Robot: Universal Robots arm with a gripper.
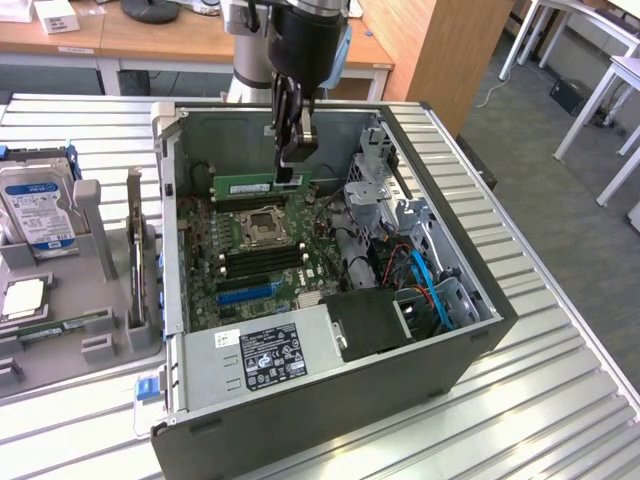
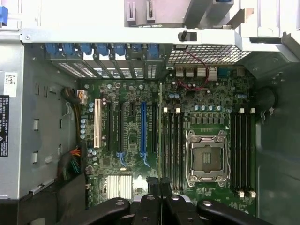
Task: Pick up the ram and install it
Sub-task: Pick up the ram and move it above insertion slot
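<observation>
- Exterior view: an open computer case [image 1: 330,420] lies on its side on a ribbed metal table [image 1: 560,400], with its green motherboard [image 1: 195,255] facing up.
- The robot arm [image 1: 300,40] reaches down into the case from the far side. Its gripper [image 1: 290,172] hangs over the far part of the board.
- The fingers are pinched narrowly on the ram [image 1: 245,186], a long green stick. They grip it close to the end that points toward the exterior view's right.
- The ram is held level and on edge in the air, just in front of the case's far wall. It is above the board and not seated in a slot.
- Nearer the camera than the ram sits the square processor socket [image 1: 265,222]. Nearer still is a row of black memory slots [image 1: 262,258].
- At the exterior view's left, outside the case, a grey tray [image 1: 100,290] carries a hard drive [image 1: 38,210] with a blue and white label.
- Wrist view: the camera looks straight down onto the motherboard [image 2: 131,93], past the black gripper [image 2: 160,183].
- The ram [image 2: 160,131] appears edge-on as a thin dark line running away from the fingers [image 2: 152,187] that clamp it.
- That line runs parallel to a bank of black memory slots [image 2: 172,140], between that bank and a blue expansion slot [image 2: 143,126]. Its height above them cannot be told.
- The processor socket [image 2: 206,157] lies between that bank and a second bank of slots [image 2: 243,150].
</observation>
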